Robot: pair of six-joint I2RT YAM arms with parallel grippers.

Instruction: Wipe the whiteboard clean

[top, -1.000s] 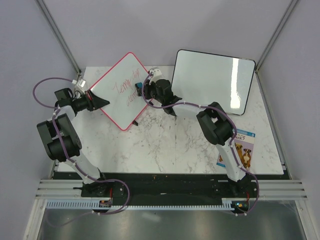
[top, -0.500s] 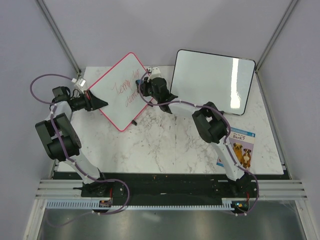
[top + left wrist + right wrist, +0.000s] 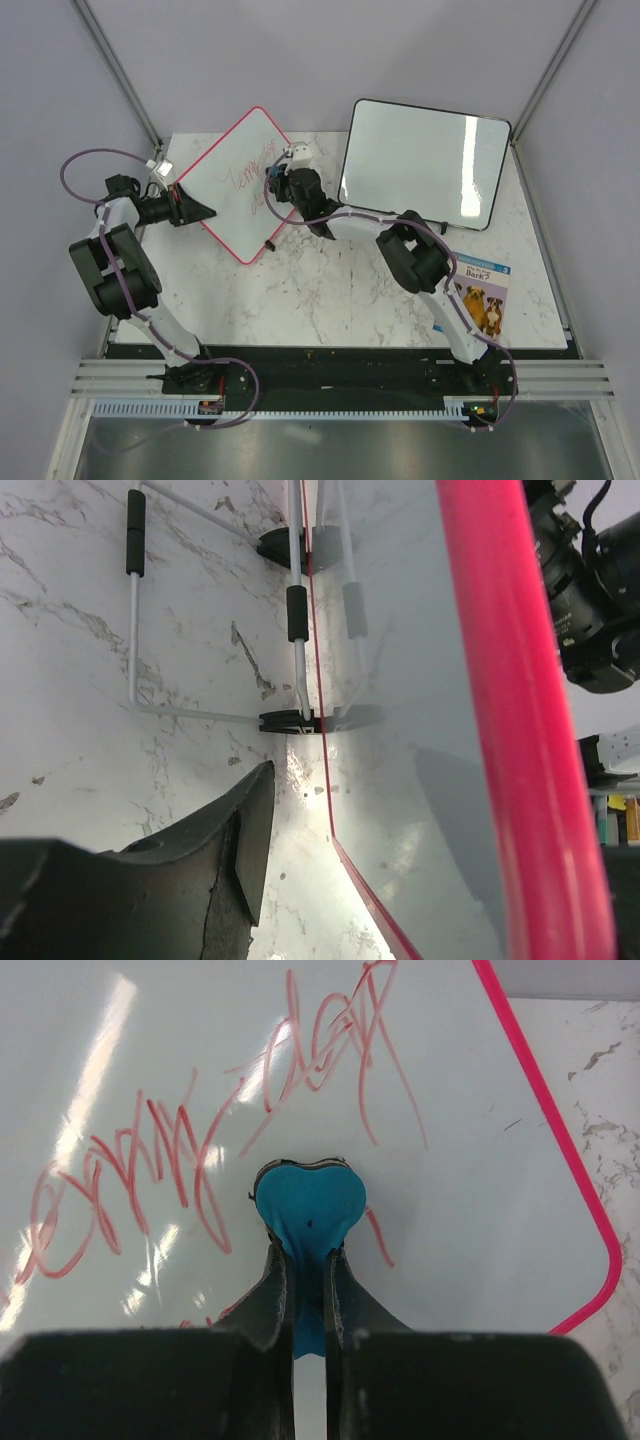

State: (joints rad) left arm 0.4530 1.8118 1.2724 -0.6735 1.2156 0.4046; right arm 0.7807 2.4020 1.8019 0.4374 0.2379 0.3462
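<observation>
- whiteboard (image 3: 228, 205): red handwriting (image 3: 300, 1070), cursive, two lines; last word of the upper line looks like "day", rest illegible.
- booklet (image 3: 482, 300) on bench, dog pictures: title includes the word "Bark".

Off-task items only: white marble-pattern worktop (image 3: 330, 300). Large black-framed whiteboard (image 3: 425, 165) sits at the far right corner, surface blank, a few glare streaks on it. Dog-picture booklet (image 3: 484, 300) lies flat by the right edge, towards the near corner, partly covered, clear of the black-framed board.
</observation>
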